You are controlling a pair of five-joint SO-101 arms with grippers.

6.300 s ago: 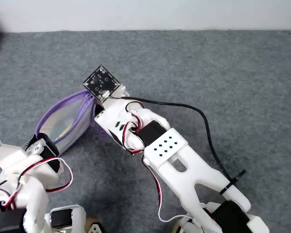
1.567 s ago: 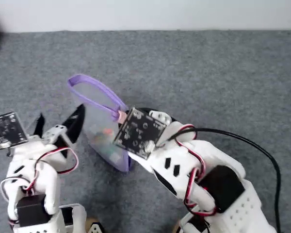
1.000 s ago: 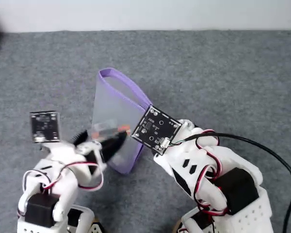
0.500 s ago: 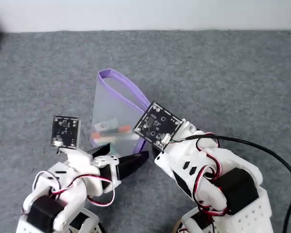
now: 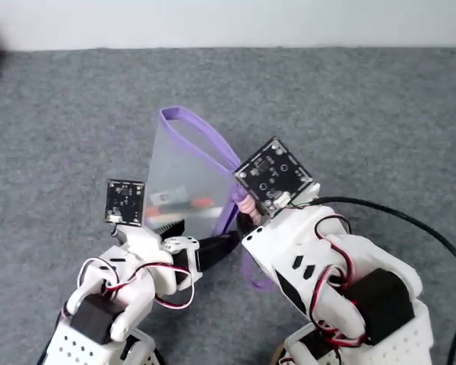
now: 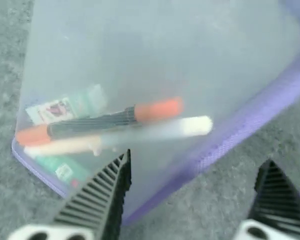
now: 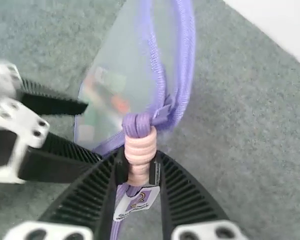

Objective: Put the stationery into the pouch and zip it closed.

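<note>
The translucent pouch (image 5: 184, 171) with purple trim (image 7: 182, 60) lies on the grey carpet, with the stationery inside. Through its side I see an orange-capped marker (image 6: 107, 120), a white pen (image 6: 160, 129) and small green packets (image 6: 60, 167). My right gripper (image 7: 138, 165) is shut on the pink coiled zipper pull (image 7: 138, 145) at the pouch's near corner (image 5: 247, 204). My left gripper (image 6: 196, 161) is open, its ribbed fingers (image 6: 112, 185) straddling the pouch's lower edge; in the high view it (image 5: 196, 236) sits just left of the right one.
Grey carpet (image 5: 380, 114) covers the table, with a pale wall strip along the far edge. A black cable (image 5: 410, 224) runs from the right arm's camera board. A purple strap (image 5: 252, 277) trails under the right arm.
The right gripper has drawn the zipper pull up and to the right, and the pouch shifted a little to the right. The left arm has advanced to the right, closer to the pouch's lower edge.
</note>
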